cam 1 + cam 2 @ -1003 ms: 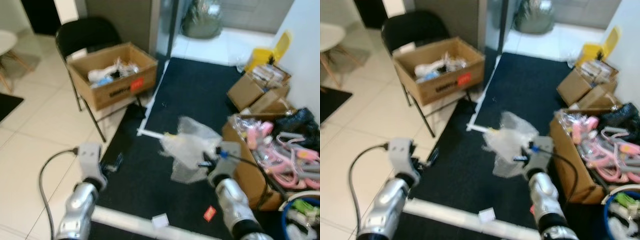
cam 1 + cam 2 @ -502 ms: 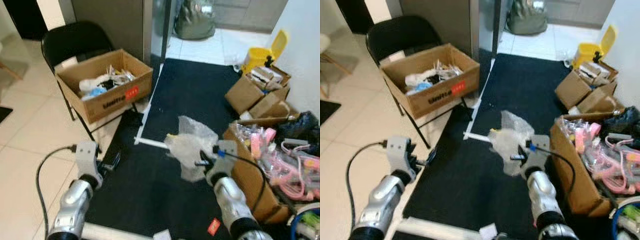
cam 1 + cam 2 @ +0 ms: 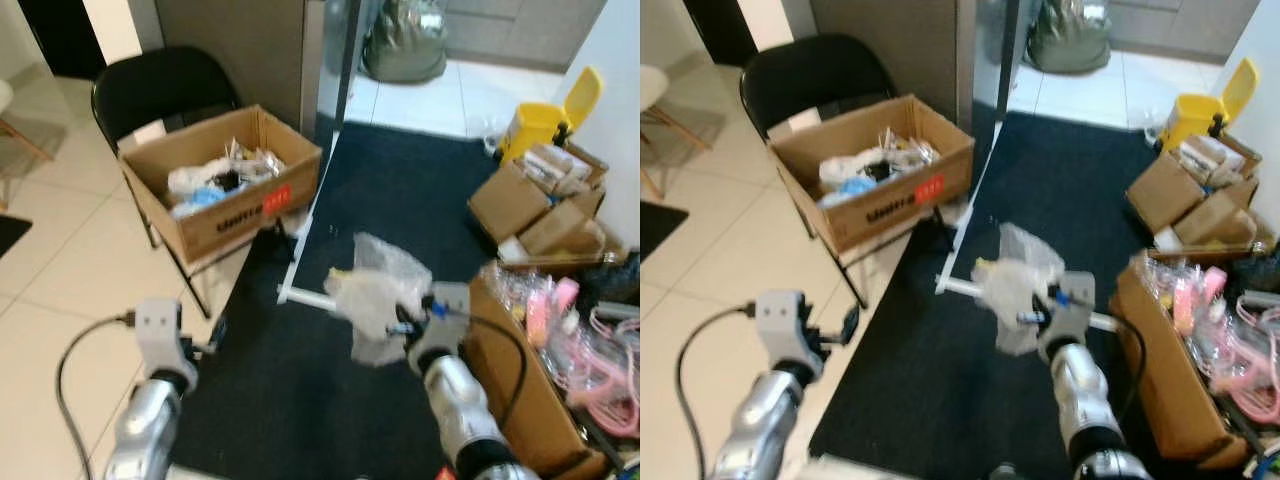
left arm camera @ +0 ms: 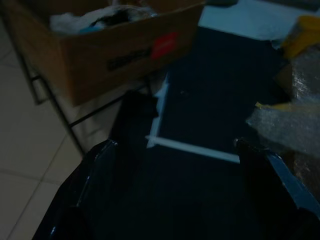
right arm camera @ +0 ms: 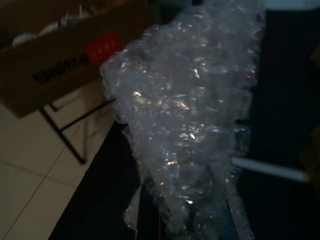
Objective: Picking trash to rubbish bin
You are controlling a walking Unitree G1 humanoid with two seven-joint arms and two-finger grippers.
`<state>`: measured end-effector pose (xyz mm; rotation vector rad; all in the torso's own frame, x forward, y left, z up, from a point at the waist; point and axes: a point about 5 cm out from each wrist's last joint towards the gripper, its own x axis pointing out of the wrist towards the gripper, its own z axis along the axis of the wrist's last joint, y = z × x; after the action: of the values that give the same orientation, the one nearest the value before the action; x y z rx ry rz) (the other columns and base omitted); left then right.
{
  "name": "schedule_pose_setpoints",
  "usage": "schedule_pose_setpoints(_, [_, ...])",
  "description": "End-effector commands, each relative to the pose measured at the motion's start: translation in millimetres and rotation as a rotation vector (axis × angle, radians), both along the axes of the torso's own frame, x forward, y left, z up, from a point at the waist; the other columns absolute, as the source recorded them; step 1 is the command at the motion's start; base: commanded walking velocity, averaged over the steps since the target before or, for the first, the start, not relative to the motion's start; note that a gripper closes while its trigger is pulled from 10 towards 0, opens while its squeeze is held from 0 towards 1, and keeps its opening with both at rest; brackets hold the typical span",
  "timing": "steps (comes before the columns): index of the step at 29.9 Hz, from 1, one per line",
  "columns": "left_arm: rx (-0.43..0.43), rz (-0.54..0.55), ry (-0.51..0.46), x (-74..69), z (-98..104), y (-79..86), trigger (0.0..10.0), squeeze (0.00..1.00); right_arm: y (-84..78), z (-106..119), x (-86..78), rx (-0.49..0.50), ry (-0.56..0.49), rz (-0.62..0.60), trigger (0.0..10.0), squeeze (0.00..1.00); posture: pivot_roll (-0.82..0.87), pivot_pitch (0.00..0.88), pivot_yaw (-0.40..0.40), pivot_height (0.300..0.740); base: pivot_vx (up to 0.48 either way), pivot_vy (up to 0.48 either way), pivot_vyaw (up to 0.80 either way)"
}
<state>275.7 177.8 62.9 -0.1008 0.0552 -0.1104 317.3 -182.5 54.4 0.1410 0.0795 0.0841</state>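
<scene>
Dark carpet point(image 3: 300, 400) runs ahead of me; my right gripper point(image 3: 400, 325) is clamped on a crumpled clear bubble-wrap sheet point(image 3: 375, 290), held aloft. I judge this the carry step: next, swing toward the open cardboard trash box point(image 3: 220, 190) on the black chair point(image 3: 160, 85) ahead-left. My left gripper point(image 3: 215, 335) hangs empty, fingers spread.

The floor point(image 3: 70, 270) is pale glossy tile on the robot's left, with a dark carpet mat point(image 3: 400, 210) covering the middle and right. A black folding chair point(image 3: 160, 90) stands on the tile at the mat's edge. A white strip point(image 3: 305, 298) lies across the mat. Along the right side sit small cardboard boxes point(image 3: 540, 205) and, nearer, a larger open cardboard box point(image 3: 520, 390). A yellow bin point(image 3: 545, 120) stands beyond them, and a dark sack point(image 3: 405, 45) rests on the far tiles.
</scene>
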Motion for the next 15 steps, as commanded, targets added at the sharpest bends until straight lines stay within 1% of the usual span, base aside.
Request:
schedule_pose_setpoints(1, [0.011,0.026,0.021,-5.3,-4.3,6.2,10.0,0.0,2.8,-8.3,-5.2,0.02,0.031,-0.006,10.0,0.0,0.05,0.131,-0.026,0.74,0.33,0.0,0.0])
schedule_pose_setpoints(15, [0.026,0.008,0.016,-2.5,-1.2,1.8,10.0,0.0,2.4,-9.8,-6.1,0.019,0.038,-0.009,10.0,0.0,0.05,0.114,-0.019,0.74,0.329,0.0,0.0])
